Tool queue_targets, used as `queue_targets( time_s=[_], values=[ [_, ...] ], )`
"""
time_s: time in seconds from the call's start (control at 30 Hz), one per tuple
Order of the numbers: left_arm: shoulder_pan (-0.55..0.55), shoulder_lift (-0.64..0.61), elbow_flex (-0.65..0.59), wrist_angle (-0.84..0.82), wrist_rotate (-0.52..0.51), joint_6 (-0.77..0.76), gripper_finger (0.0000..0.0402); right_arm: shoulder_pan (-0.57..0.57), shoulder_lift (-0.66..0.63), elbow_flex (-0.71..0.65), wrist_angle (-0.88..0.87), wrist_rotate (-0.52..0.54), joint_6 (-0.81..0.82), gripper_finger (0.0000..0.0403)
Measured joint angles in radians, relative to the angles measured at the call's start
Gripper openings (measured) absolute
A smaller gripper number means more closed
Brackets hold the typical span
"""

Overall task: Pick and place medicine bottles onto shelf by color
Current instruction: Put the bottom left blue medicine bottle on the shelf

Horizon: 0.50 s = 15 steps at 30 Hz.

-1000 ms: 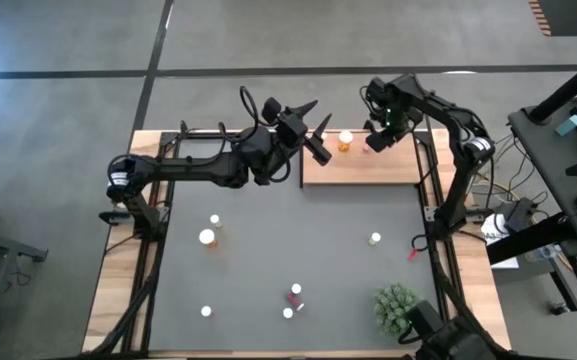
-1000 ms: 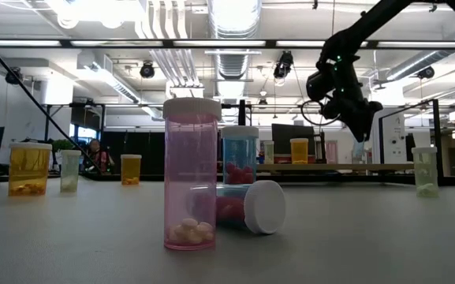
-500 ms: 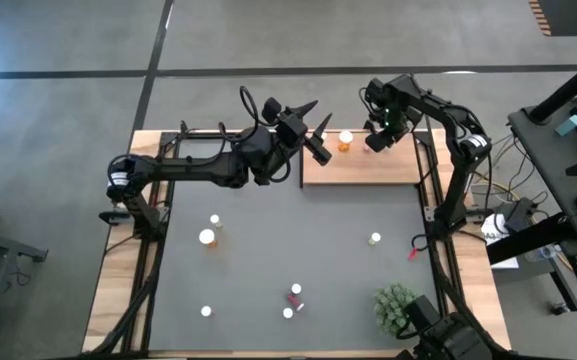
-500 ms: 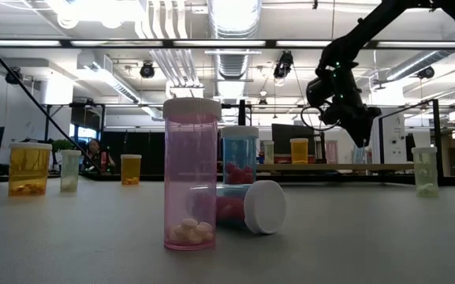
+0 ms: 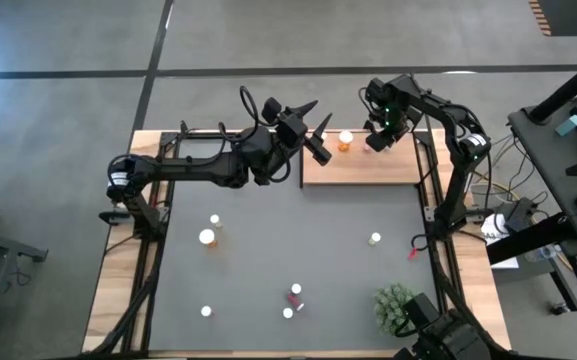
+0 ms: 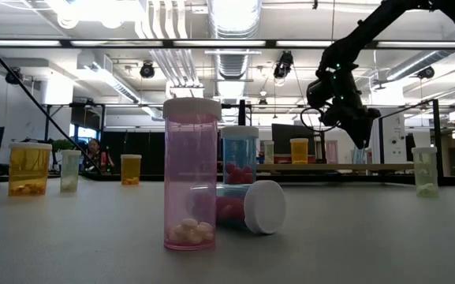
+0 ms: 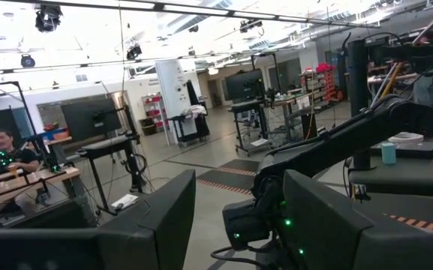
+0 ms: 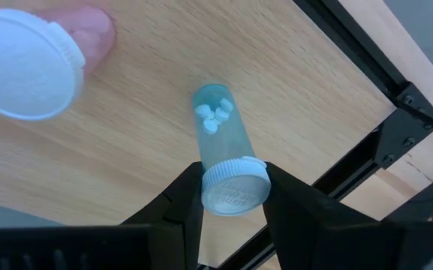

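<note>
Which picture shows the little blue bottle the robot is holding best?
The right wrist view: the blue bottle fills the middle, clamped at its white cap by the right gripper above the shelf. The high view mostly hides it behind the gripper; the low view shows it small, under the fingertips; the left wrist view misses it.

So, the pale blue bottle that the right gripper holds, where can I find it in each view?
High view: hidden under the right gripper, above the shelf, right of the orange bottle.
Low view: just below the right gripper's fingertips, right of centre, at the shelf.
Left wrist view: not in it.
Right wrist view: pale blue bottle at centre, between the jaws.
Shared landmark: the shelf.
</note>
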Motion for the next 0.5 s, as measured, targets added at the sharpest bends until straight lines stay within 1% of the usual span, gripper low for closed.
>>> queue_targets(
  time_s=[0.1, 0.33, 0.5],
  values=[
    [0.0, 0.0, 0.0, 0.0, 0.0, 0.0, 0.0187, 0.0, 0.0, 0.0, 0.004, 0.0, -0.01, 0.0117],
    [0.0, 0.0, 0.0, 0.0, 0.0, -0.001, 0.0187, 0.0, 0.003, 0.0, 0.012, -0.004, -0.028, 0.015],
    [0.0, 0.0, 0.0, 0.0, 0.0, -0.001, 0.0187, 0.0, 0.003, 0.0, 0.011, -0.003, -0.037, 0.0161]
  ],
)
